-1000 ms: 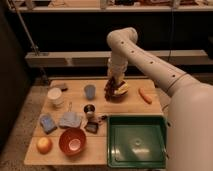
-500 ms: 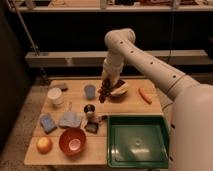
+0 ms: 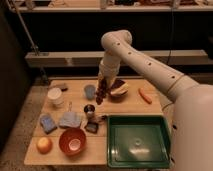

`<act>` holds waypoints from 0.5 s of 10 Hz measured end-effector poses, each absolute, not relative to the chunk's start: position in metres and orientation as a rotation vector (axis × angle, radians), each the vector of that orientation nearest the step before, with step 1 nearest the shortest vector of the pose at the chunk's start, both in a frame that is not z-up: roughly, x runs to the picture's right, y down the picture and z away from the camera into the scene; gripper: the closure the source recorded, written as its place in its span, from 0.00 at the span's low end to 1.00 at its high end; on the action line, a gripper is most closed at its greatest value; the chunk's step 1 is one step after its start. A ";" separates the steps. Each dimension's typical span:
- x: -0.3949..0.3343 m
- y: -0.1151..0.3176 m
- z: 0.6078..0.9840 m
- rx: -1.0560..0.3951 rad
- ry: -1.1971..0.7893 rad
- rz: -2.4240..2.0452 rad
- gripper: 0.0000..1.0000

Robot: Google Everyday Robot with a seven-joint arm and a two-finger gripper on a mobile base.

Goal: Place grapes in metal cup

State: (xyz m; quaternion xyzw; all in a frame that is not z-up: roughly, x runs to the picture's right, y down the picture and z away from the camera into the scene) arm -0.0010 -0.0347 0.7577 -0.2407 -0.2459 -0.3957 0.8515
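One change over the last second: the hand (image 3: 104, 81) has come off the wooden dish (image 3: 120, 90) and swung away from it. It is closed on the grapes (image 3: 101, 93), which hang under it clear of the worktop (image 3: 127, 106). Pick looks done, transport under way.

Metal cup (image 3: 90, 110) stands toward the camera from the hand and slightly to picture-left, near the bunch but not under it. Blue-grey tumbler (image 3: 90, 91) is just beside the hand on that same side, closer than the target. Risk as I read it: the bunch clips the tumbler or ends up in it.

Carrot (image 3: 145, 96) is well apart on the hand's other side, not in the way.

Next move probably needs a shift toward the camera until the bunch is over the cup mouth, then lower and release. Long bunch, short cup: it may hang over the rim.
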 end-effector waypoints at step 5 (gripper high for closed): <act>-0.015 -0.033 0.765 -0.495 -0.542 -0.836 1.00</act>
